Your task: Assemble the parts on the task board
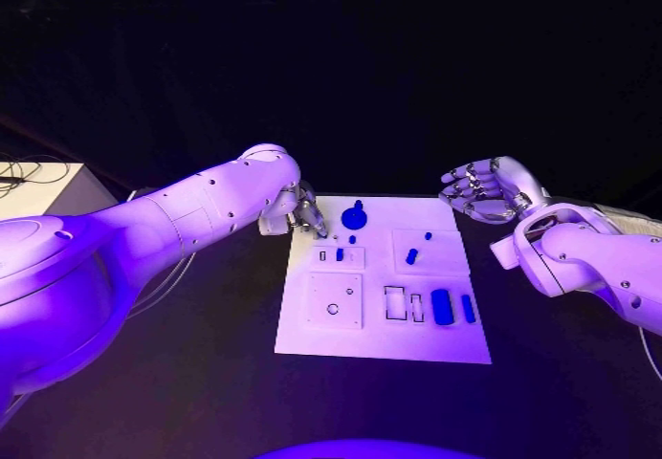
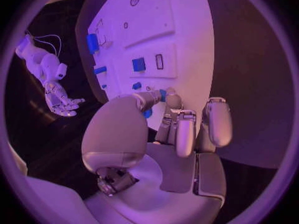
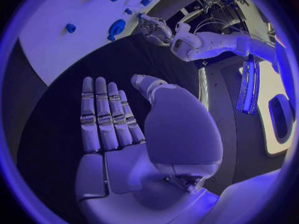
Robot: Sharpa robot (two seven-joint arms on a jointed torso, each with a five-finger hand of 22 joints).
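Left robot hand (image 2: pixel 171 124), fingers curled, is poised by a small blue part (image 2: pixel 163 94) on the task board (image 1: pixel 455 344), seemingly pinching it; right robot hand (image 1: pixel 486 191) is held spread.

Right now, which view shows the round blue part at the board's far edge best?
The head view: the round blue part lies unobstructed on the board. The right wrist view shows it small and distant. In the left wrist view the left robot hand mostly hides it.

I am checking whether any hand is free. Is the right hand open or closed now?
Open. The right hand holds nothing; its fingers lie straight, side by side, above the black table, beside the task board.
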